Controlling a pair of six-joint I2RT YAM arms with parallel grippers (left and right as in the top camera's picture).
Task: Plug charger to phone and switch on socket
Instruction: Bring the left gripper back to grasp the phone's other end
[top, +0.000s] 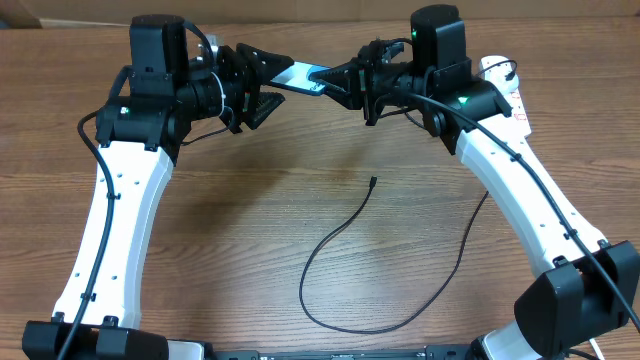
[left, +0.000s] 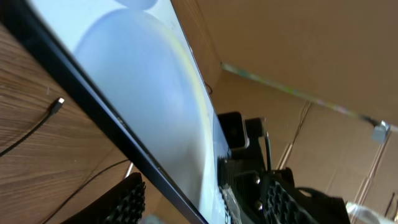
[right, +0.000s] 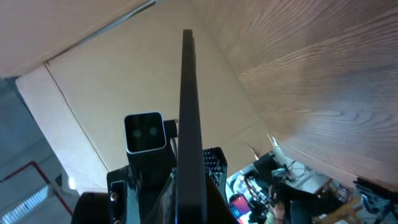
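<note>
Overhead, the phone (top: 305, 76) is up in the air at the back of the table (top: 250, 220), between the two grippers. Its light blue screen shows.

The right gripper (top: 328, 85) is closed tight on one end of the phone. From the right wrist camera, the phone (right: 188, 124) is seen edge-on, a thin black line, with a bumpy finger pad (right: 214, 163) pressed next to it.

The left gripper (top: 285, 80) is at the other end. Its jaws are partly open, one on each side of the phone. From the left wrist camera, the big pale screen (left: 143, 93) runs between the two black pads (left: 127, 200). You cannot tell if the pads touch it.

The charger (top: 340, 235) lies loose on the table, well apart from the phone. Its small black tip (top: 373, 181) points toward the back. The thin cable makes a big loop near the front, then goes under the right arm. The plug end is hidden.

The socket (top: 505, 85) is a white strip at the back right, partly behind the right arm.
</note>
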